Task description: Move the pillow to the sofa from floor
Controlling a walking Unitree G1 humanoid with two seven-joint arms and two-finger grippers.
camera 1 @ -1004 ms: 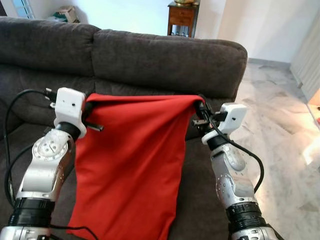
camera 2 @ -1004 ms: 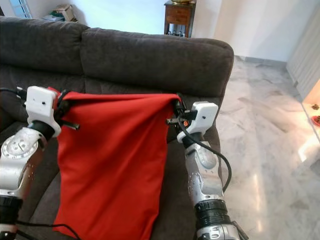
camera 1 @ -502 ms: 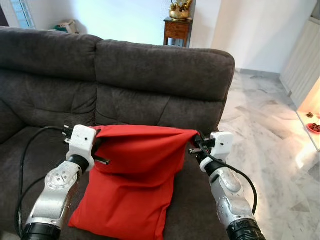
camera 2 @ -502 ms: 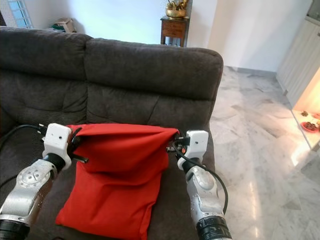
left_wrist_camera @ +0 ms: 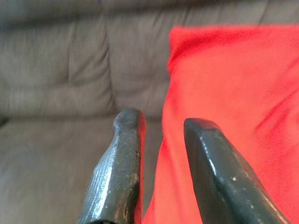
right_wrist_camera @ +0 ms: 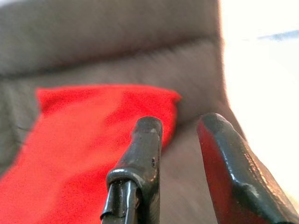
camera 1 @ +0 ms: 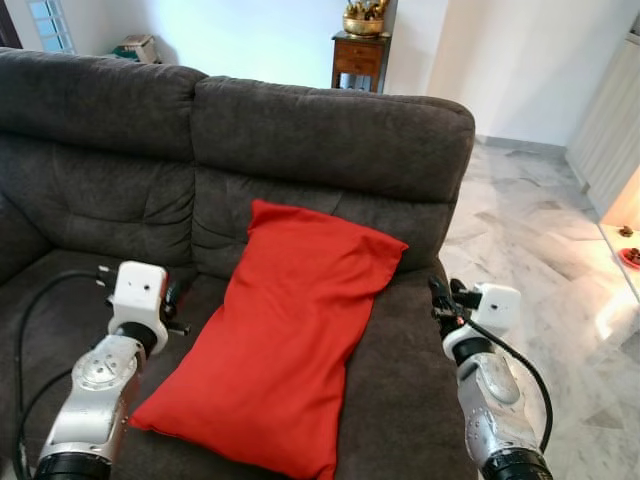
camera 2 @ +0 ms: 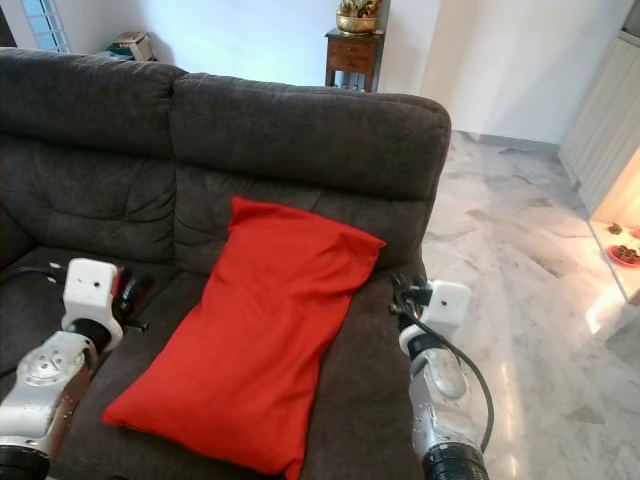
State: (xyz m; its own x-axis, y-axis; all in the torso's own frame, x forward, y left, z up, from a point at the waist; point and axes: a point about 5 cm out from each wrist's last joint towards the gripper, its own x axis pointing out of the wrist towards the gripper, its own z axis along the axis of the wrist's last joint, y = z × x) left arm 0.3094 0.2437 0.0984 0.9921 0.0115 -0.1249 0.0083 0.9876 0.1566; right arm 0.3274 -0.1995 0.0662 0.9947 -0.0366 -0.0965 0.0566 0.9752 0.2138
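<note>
I have let go of the red pillow, which now lies on the grey sofa, top edge leaning against the backrest, smooth and plump. My left gripper and right gripper sit beside it, fingers parted, empty.

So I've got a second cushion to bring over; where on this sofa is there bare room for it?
The left seat of the dark grey fabric sofa is bare, bordered by the backrest and the red rectangular pillow. The right seat is crowded: the pillow leans on its backrest, leaving a strip by the open right gripper. The open left gripper hovers beside the pillow.
</note>
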